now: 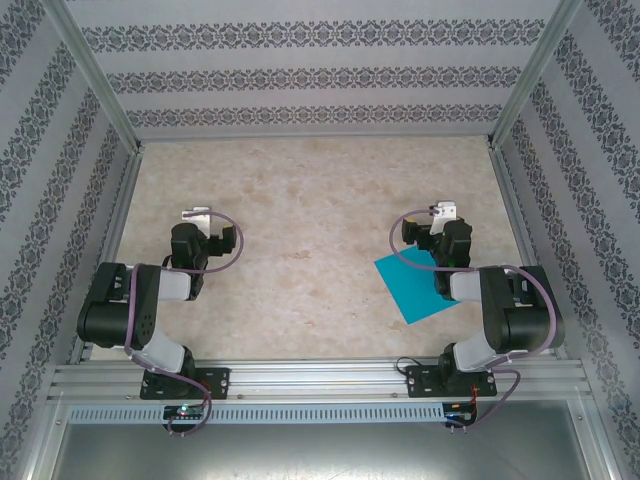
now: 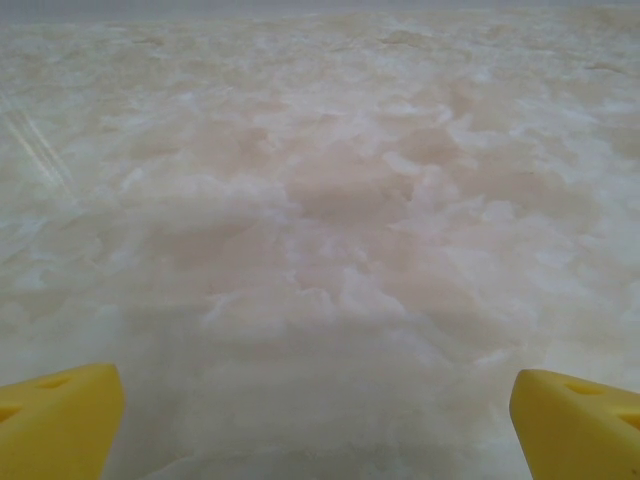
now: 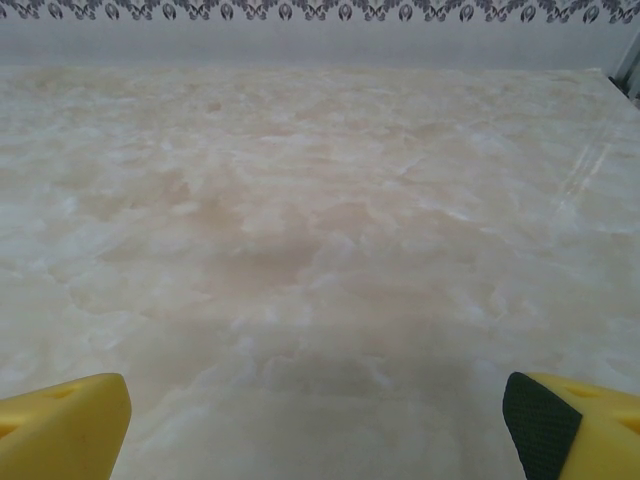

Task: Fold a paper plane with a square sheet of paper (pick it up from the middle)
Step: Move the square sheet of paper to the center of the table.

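Marbled tabletop (image 1: 300, 190). Teal sheet (image 1: 408, 288) lies flat, unfolded, partly under the right arm (image 1: 505, 305). Left pincer (image 1: 195, 214) and right pincer (image 1: 443, 212) gape wide, empty (folding not begun). Likely next: pinch the sheet's middle.

readable text: none | labels, brands: none | numbers, signs: none

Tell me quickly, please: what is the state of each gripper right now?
Left gripper: open, holding nothing.
Right gripper: open, holding nothing; the square sheet of paper lies on the table.
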